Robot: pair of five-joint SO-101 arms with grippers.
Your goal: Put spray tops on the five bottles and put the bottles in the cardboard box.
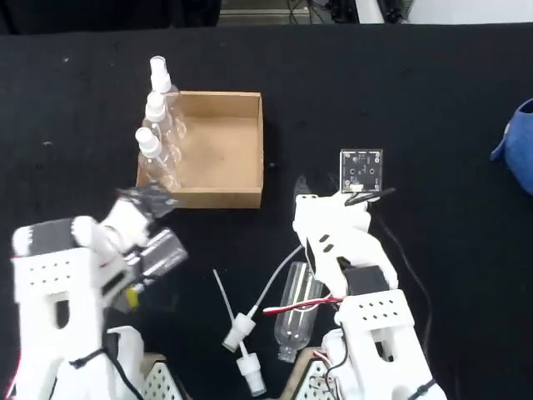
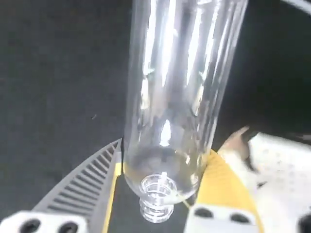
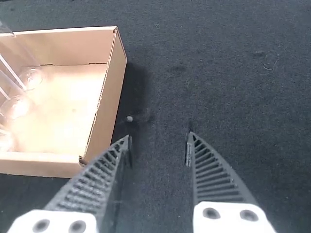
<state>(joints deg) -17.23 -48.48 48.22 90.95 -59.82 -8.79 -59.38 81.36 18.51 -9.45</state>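
Note:
My left gripper (image 2: 160, 194) is shut on a clear, topless bottle (image 2: 177, 92), whose open neck points back at the wrist camera. From above, that bottle (image 1: 166, 250) hangs over the table in front of the cardboard box (image 1: 221, 154). Three bottles with white spray tops (image 1: 158, 133) stand along the box's left wall. Another topless bottle (image 1: 298, 312) lies on the table, partly under the right arm. Two loose spray tops (image 1: 240, 327) (image 1: 250, 371) lie to its left. My right gripper (image 3: 158, 143) is open over bare cloth beside the box's right wall (image 3: 104, 104).
The table is covered in black cloth. The small square device (image 1: 361, 169) with a cable is the right gripper's wrist camera. A blue object (image 1: 520, 150) pokes in at the right edge.

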